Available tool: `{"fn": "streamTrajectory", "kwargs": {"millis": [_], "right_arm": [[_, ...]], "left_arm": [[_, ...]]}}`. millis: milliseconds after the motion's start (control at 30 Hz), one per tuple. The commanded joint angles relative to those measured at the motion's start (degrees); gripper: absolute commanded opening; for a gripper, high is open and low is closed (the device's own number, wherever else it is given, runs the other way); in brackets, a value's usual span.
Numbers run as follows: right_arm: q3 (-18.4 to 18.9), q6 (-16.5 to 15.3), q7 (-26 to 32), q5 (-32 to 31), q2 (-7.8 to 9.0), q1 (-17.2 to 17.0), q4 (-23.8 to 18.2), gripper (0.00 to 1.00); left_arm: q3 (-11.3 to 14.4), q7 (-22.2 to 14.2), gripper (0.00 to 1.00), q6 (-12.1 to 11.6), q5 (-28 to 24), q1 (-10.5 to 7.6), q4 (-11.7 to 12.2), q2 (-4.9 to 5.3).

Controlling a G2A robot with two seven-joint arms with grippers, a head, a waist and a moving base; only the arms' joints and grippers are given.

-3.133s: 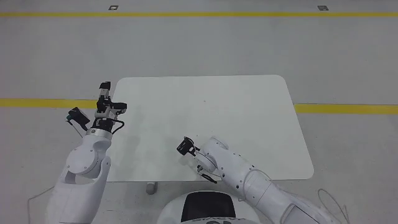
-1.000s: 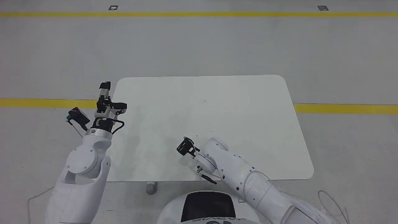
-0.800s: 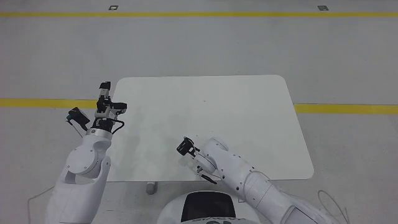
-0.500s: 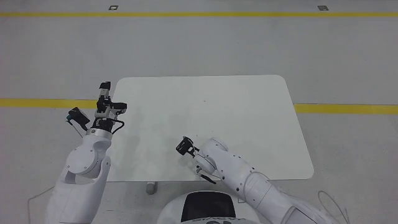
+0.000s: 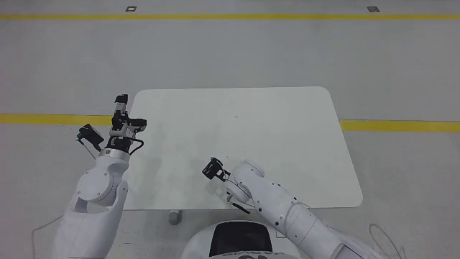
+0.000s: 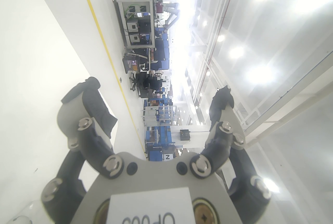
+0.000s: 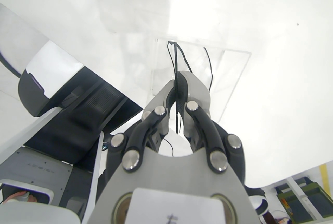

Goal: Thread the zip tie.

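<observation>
The zip tie [image 7: 176, 66], a black strap, is pinched between the fingers of the right hand [image 7: 179, 79] and runs lengthwise along them. That hand is clenched on it. Just beyond the fingertips lies a clear box [image 7: 235, 79] holding more black ties [image 7: 209, 64]. The left hand [image 6: 156, 90] is released, jaws spread wide, at the tabletop's [image 5: 287, 137] left edge.
</observation>
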Motion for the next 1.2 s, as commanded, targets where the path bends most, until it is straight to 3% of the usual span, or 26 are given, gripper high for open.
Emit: {"fn": "streamTrajectory", "kwargs": {"millis": [0, 333, 533, 600, 867, 1167], "right_arm": [[0.4, -0.2, 0.3, -0.4, 0.26, -0.5, -1.1, 0.0], [2.1, -1.7, 1.0, -1.0, 1.27, -2.5, -4.2, 0.0], [2.0, -2.2, 1.0, 0.1, 1.15, -2.0, -1.9, 0.0], [1.9, -2.3, 0.8, 0.6, 1.0, -1.5, -0.7, 0.07], [0.6, -2.0, -0.3, 2.6, 0.06, 0.8, 4.1, 0.07], [-0.4, -0.7, -0.6, 2.1, -0.36, 1.4, 4.2, 0.09]], "left_arm": [[0.0, 0.0, 1.0, 0.0, 0.0, 0.0, 0.0, 0.0], [0.0, 0.0, 1.0, 0.0, 0.0, 0.0, 0.0, 0.0], [0.0, 0.0, 1.0, 0.0, 0.0, 0.0, 0.0, 0.0], [0.0, 0.0, 1.0, 0.0, 0.0, 0.0, 0.0, 0.0], [0.0, 0.0, 1.0, 0.0, 0.0, 0.0, 0.0, 0.0], [0.0, 0.0, 1.0, 0.0, 0.0, 0.0, 0.0, 0.0]]}}
